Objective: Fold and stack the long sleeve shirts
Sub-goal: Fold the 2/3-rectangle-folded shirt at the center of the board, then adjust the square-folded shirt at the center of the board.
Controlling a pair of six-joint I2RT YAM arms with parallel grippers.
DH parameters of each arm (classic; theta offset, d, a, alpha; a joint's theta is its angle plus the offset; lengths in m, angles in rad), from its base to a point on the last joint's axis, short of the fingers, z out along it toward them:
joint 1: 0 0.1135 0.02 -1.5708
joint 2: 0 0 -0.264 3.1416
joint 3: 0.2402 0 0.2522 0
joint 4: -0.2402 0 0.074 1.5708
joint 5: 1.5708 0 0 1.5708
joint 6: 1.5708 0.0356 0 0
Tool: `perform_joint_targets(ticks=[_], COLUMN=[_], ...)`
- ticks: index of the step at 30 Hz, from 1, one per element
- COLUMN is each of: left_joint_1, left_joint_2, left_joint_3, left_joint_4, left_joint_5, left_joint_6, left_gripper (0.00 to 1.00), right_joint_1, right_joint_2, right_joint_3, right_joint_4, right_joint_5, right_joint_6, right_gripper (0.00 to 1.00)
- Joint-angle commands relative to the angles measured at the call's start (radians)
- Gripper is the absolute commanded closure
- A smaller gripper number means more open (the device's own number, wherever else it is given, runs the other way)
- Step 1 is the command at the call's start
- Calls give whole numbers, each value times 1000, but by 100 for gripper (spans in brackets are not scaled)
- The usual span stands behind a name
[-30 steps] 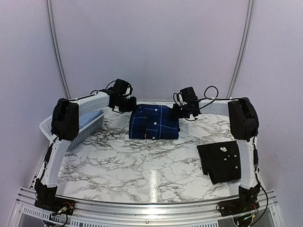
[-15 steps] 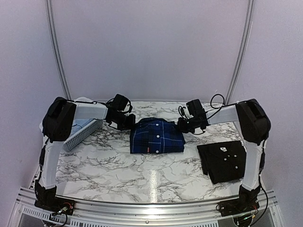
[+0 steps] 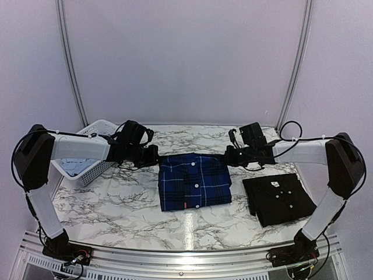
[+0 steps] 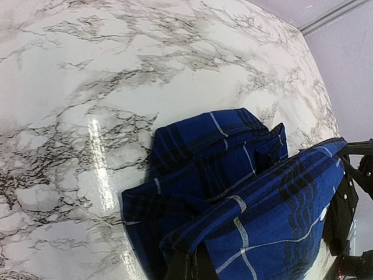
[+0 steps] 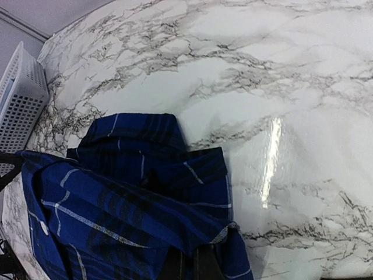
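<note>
- Folded royal-blue-and-navy plaid button-up shirt (image 3: 194, 188) sits mid-table on the white marble-patterned tabletop (image 3: 116, 204), placket up, collar end away from the arm bases.
- Left gripper (image 3: 156, 156) is pinched on the shirt's far left corner, right gripper (image 3: 227, 154) on its far right corner. Both wrist views show plaid cloth bunched at the jaws.
- The far edge is lifted a little; the near part looks to rest on the marble.
- Folded plain black shirt with white buttons (image 3: 278, 198) lies to the right, apart from the plaid one.
- White plastic lattice basket (image 3: 96, 169) is far left, with pale blue cloth (image 3: 73, 165) inside.

Judgement: this is the laying-down step, plaid onto the marble. To do it well:
- Hold both corners level and evenly spaced so the folds do not sag or open.
- Travel toward the arm bases with both arms together.
- Lay the near edge down first, square the outline, then let go.
</note>
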State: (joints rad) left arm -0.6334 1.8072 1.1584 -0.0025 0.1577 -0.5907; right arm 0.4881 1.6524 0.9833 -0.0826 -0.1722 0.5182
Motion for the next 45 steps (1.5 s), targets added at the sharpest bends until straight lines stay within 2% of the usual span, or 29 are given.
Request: perform_joint_targets(ticks=[1, 3, 8, 11, 13, 17, 23, 28, 33, 37, 45], left_joint_1=[66, 78, 85, 84, 84, 60, -38, -100, -107, -109, -107], left_joint_2=[38, 79, 105, 70, 39, -63, -116, -51, 21, 70, 80], left_joint_3=[-9, 24, 107, 110, 98, 41, -14, -21, -52, -95, -144], left_joint_4=[-11, -15, -68, -93, -109, -120, -122, -111, -91, -88, -84], left_joint_5=[-107, -107, -127, -151, -165, -189, -95, -76, -74, -76, -100], left_joint_6=[-40, -31, 14, 30, 35, 46, 26, 2, -12, -28, -25], left_gripper=[100, 98, 55, 40, 38, 43, 69, 87, 93, 95, 96], right_joint_1=[-23, -39, -34, 2, 44, 134, 228, 245, 226, 194, 120], right_joint_2=[101, 159, 178, 149, 135, 117, 210, 322, 440, 491, 440], right_joint_3=[125, 181, 264, 279, 286, 275, 334, 403, 480, 513, 493], right_joint_4=[-20, -25, -68, -104, -127, -119, -71, -44, -69, -77, -77], right_joint_5=[101, 87, 92, 140, 160, 163, 100, 77, 92, 84, 86], right_joint_6=[-35, -46, -87, -115, -129, -124, -123, -117, -117, -99, -88], right_gripper=[100, 90, 55, 49, 48, 49, 63, 65, 65, 61, 44])
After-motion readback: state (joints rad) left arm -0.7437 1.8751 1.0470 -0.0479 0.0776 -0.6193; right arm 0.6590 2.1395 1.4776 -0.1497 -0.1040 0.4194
